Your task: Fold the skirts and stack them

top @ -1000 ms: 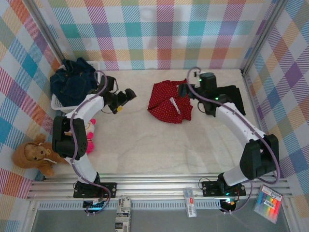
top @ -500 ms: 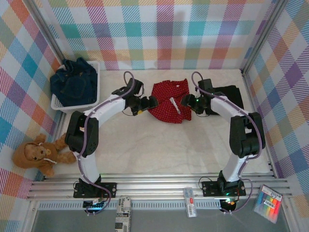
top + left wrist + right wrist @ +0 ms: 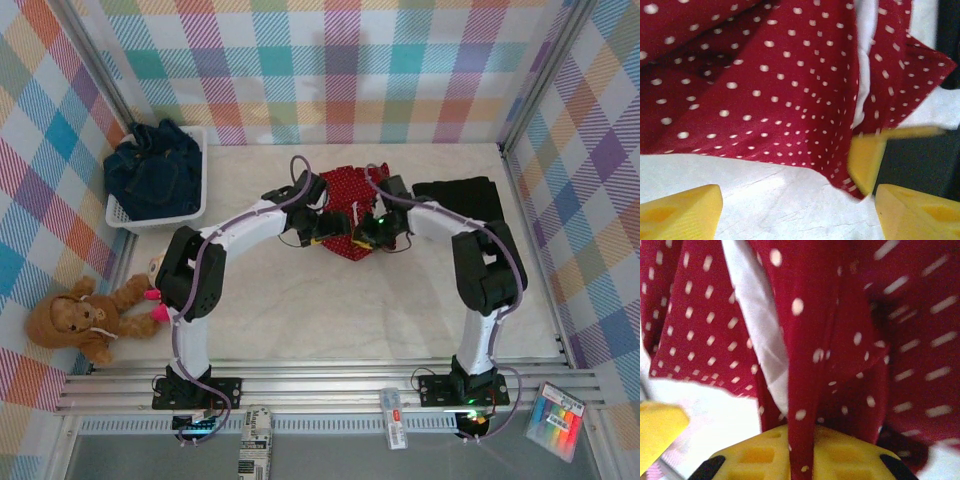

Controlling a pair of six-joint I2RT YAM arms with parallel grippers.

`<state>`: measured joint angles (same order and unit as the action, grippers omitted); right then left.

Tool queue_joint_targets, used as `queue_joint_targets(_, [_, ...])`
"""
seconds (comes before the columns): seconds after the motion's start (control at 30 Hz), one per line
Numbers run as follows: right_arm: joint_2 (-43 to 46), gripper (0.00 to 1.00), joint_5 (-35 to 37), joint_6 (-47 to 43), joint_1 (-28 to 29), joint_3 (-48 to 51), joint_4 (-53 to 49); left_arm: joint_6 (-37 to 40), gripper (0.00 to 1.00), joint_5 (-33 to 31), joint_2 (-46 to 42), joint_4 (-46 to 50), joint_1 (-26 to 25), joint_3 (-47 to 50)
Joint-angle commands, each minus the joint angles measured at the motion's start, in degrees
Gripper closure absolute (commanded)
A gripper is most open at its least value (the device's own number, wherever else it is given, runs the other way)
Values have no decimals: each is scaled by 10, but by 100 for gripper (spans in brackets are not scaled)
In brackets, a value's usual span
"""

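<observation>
red skirt (image 3: 340,190): you find it crumpled mid-tabletop (image 3: 320,300), towards the far side.
right end effector (image 3: 801,452): pinched narrow on a fold at the red skirt's near edge.
left end effector (image 3: 795,215): wide apart, low at the hem, opposite the right one.
black skirt (image 3: 460,192): flat, near your right side.
denim skirts (image 3: 150,170): heaped in the basket (image 3: 150,222), far left.

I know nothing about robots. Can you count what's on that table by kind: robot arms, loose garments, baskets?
Robot arms: 2, left arm and right arm.
Loose garments: 2, red dotted skirt and black skirt.
Baskets: 1, white basket, heaped with blue denim I cannot count.
Total: 5
</observation>
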<state>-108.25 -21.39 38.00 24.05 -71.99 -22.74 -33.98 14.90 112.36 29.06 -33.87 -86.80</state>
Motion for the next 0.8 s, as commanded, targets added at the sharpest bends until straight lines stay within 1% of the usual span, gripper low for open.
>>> queue_joint_targets(0.0, [29,82,-33,98,72,14,82,-32,19,-51,-56,43,9,46])
queue_joint_targets(0.07, [34,77,-19,133,99,23,110,-62,18,-60,-96,25,21,94])
queue_joint_targets(0.13, [58,71,5,164,106,56,151,-85,18,-62,-132,14,32,133])
queue_joint_targets(0.17, [78,65,26,174,104,78,167,-85,18,-54,-142,13,35,143])
queue_joint_targets(0.2, [98,61,57,171,101,93,162,-80,18,-48,-143,23,36,143])
queue_joint_targets(0.23, [114,59,86,163,98,100,144,-76,19,-41,-140,34,36,139])
queue_joint_targets(0.3, [137,53,143,146,85,108,97,-65,20,-7,-126,40,32,133])
queue_joint_targets(0.33, [141,51,152,140,76,109,83,-63,21,6,-118,40,30,130])
queue_joint_targets(0.4, [143,44,154,130,55,107,63,-61,24,36,-97,37,24,120])
queue_joint_targets(0.43, [143,39,155,124,48,105,59,-63,25,53,-88,32,22,116])
queue_joint_targets(0.47, [145,28,162,117,41,102,52,-67,25,68,-78,24,21,110])
queue_joint_targets(0.53, [149,18,180,109,32,98,42,-80,26,100,-63,-1,17,99])
queue_joint_targets(0.57, [155,12,195,109,27,98,39,-88,26,114,-57,-16,13,92])
queue_joint_targets(0.6, [161,2,208,109,22,100,38,-91,26,121,-49,-25,7,83])
queue_joint_targets(0.67, [172,1,225,110,11,108,39,-90,26,117,-34,-19,-9,59])
queue_joint_targets(0.77, [188,1,236,114,-8,121,41,-88,27,94,-1,13,-31,15])
